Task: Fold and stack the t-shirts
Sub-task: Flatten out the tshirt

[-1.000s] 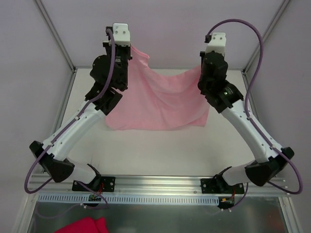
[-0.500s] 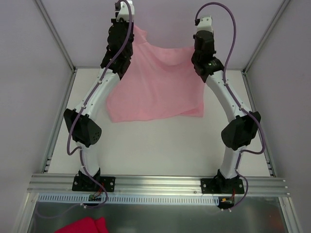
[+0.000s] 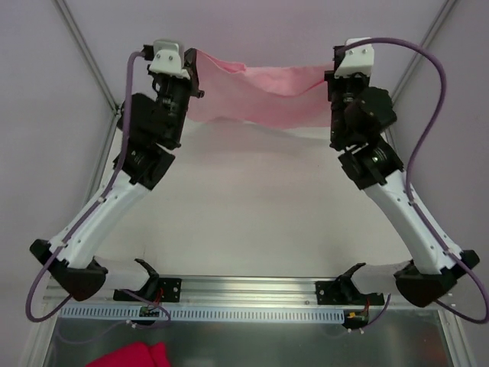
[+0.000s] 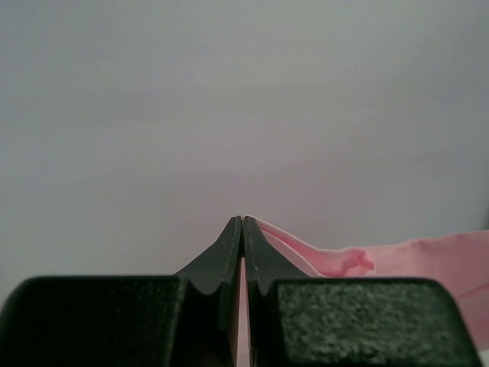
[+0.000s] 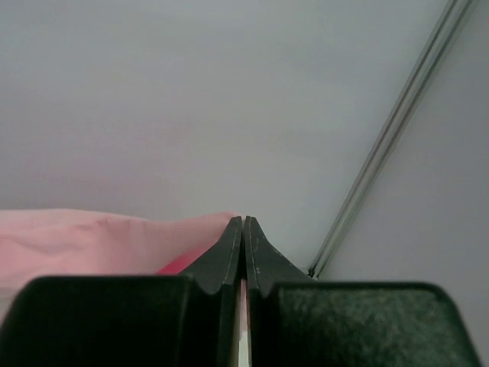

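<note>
Above the white table [image 3: 252,218], a pink t-shirt [image 3: 260,95] hangs stretched between the left gripper [image 4: 242,223] and the right gripper [image 5: 242,223], each with its jaws clamped on the cloth.

We see the t-shirt [image 3: 260,95] strung between the two grippers above the far edge of the table [image 3: 252,222]. The left gripper [image 3: 191,67] pinches its left end, the right gripper [image 3: 335,76] pinches its right end, and the middle sags between them. A cloth [image 3: 130,356] lies at the near left, in front of the rail [image 3: 252,289] that bears the arm bases, well apart from the t-shirt.
</note>
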Motion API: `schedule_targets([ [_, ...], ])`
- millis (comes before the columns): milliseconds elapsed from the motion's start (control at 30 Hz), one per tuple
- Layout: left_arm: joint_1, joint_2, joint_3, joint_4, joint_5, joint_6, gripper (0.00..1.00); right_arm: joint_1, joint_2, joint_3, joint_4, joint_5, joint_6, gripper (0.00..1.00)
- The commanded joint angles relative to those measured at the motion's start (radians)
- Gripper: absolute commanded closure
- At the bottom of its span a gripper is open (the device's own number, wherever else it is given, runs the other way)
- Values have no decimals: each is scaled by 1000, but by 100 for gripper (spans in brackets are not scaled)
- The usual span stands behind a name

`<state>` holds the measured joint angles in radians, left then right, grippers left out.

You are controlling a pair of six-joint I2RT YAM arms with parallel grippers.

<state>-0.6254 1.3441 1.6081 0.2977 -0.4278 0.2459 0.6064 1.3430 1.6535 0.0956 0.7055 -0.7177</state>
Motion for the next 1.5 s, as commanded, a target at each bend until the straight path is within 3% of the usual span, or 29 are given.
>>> schedule_targets([
  [0,-95,-179,-118,156,9,61,100,100,-129,-61,99,84,-127,99],
  [133,-212,-319,-203,123,65,56,100,177,-252,-159,113,147,-169,99],
  [267,-226,-410,-223,61,173,-9,100,208,-376,-230,116,170,-169,99],
  [467,-229,-427,-137,-17,316,-56,100,208,-469,-259,162,172,-181,99],
  [633,-229,-376,-80,-34,295,-21,100,208,-467,-224,115,186,-140,99],
  [867,-217,-177,-123,118,51,173,100,179,-299,-322,210,224,-100,99],
  [967,-102,-94,-122,97,105,92,100,101,-169,-313,159,181,24,99],
  [1033,22,-39,-128,81,190,-44,100,47,-102,-296,142,146,75,99],
  [1133,104,53,-96,72,216,-111,100,-19,42,-241,122,112,136,99],
  [1233,205,246,-28,67,250,-164,100,-75,191,-157,116,71,162,99],
  [1333,262,398,105,22,297,-249,100,-114,327,-25,87,32,155,99],
  [1433,291,580,390,-81,307,-275,100,-152,410,102,89,-1,138,99],
  [1467,297,625,567,-163,307,-270,100,-174,426,150,63,-11,141,99],
])
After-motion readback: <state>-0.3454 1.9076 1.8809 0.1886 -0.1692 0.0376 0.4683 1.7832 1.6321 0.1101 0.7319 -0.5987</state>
